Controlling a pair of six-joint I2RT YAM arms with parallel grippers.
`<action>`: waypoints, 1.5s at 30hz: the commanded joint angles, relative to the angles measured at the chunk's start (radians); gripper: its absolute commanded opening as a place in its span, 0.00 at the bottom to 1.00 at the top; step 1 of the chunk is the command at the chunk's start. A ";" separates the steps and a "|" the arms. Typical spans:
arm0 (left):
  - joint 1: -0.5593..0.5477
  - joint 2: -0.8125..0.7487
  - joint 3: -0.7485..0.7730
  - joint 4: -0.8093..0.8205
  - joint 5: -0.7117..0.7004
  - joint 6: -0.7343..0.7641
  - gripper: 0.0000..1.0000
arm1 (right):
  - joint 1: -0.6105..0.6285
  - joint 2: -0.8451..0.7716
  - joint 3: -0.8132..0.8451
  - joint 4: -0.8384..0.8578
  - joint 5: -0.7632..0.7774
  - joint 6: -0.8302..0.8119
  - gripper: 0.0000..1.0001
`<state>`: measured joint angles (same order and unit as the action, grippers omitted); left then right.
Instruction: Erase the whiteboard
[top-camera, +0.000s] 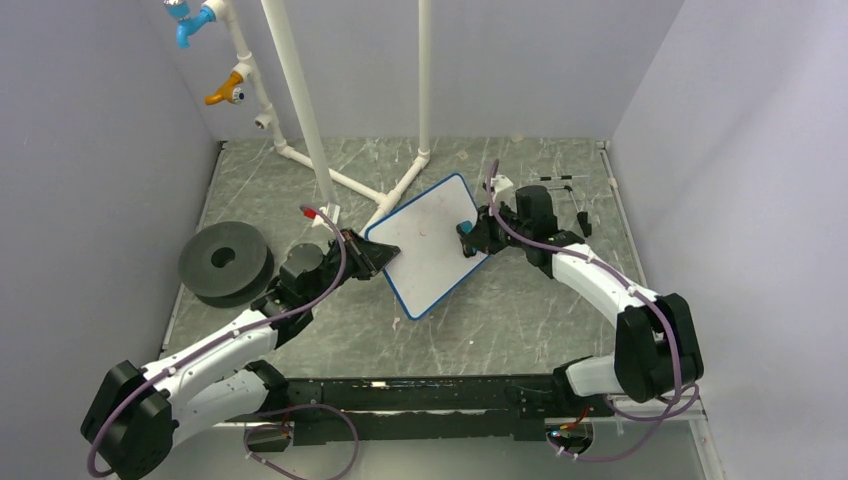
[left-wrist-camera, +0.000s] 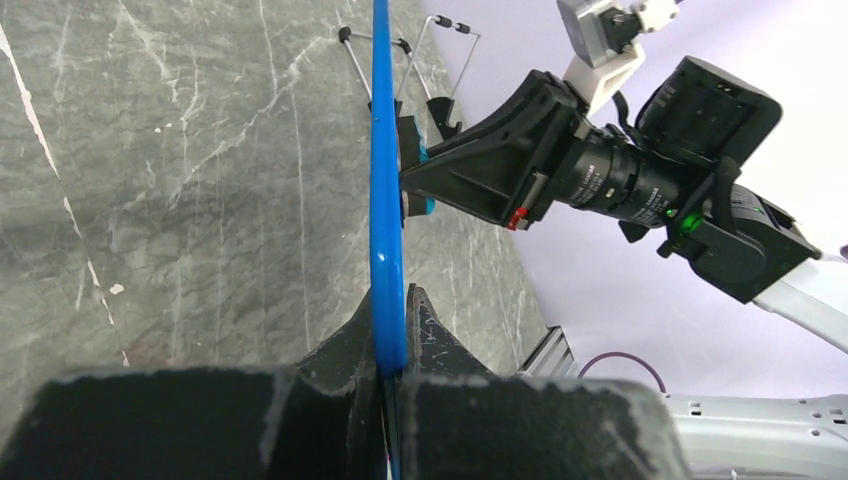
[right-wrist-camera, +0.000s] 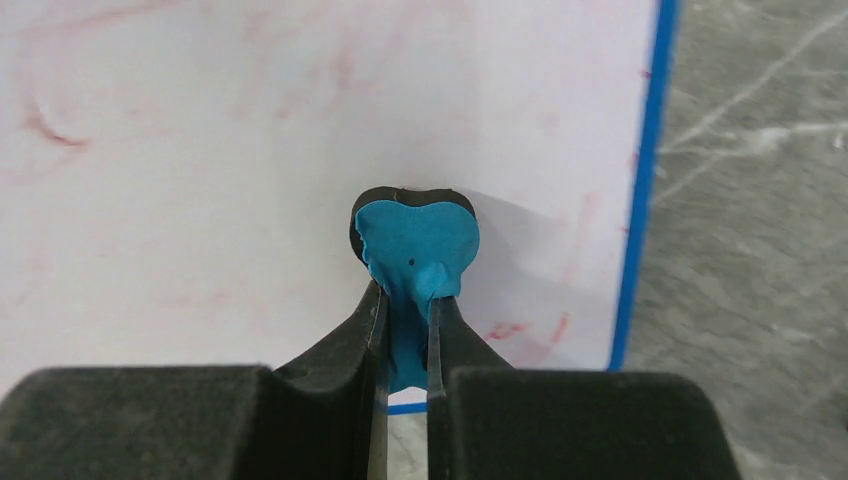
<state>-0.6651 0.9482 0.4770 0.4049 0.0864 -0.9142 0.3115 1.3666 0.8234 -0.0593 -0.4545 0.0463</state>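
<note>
left gripper (left-wrist-camera: 392, 312): nearly shut, clamped on the whiteboard's (top-camera: 425, 250) blue rim, one finger on each face.
right gripper (right-wrist-camera: 405, 300): narrow, pinching the stem of a blue eraser (right-wrist-camera: 415, 245).
eraser: its dark pad lies flat against the white face, near the board's right rim.
whiteboard: mid-table, held between the two grippers, with the left one at its left corner and the right one at its right side. Whether its near corner touches the table (top-camera: 520, 310) cannot be told.
marks (right-wrist-camera: 510, 328): faint red smears across the face, a few short red strokes beside the eraser.
stand (top-camera: 560, 182): thin silver wire, behind the right gripper, apart from the board.
pipes (top-camera: 300, 110): white frame at the back, its foot just behind the board's far edge.
disc (top-camera: 225, 262): black ring on the left of the table, well apart from the board.
</note>
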 joint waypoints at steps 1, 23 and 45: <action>-0.010 -0.017 0.035 0.288 0.125 -0.073 0.00 | 0.017 -0.026 0.054 0.019 -0.033 -0.002 0.00; 0.039 -0.008 -0.003 0.356 0.141 -0.106 0.00 | 0.102 -0.121 -0.063 -0.151 -0.180 -0.148 0.00; 0.057 -0.034 -0.008 0.345 0.131 -0.108 0.00 | 0.064 -0.067 -0.071 -0.076 -0.191 -0.006 0.00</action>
<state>-0.6014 0.9474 0.4282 0.4652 0.1505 -0.9405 0.3592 1.3174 0.7570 -0.1642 -0.5491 0.0273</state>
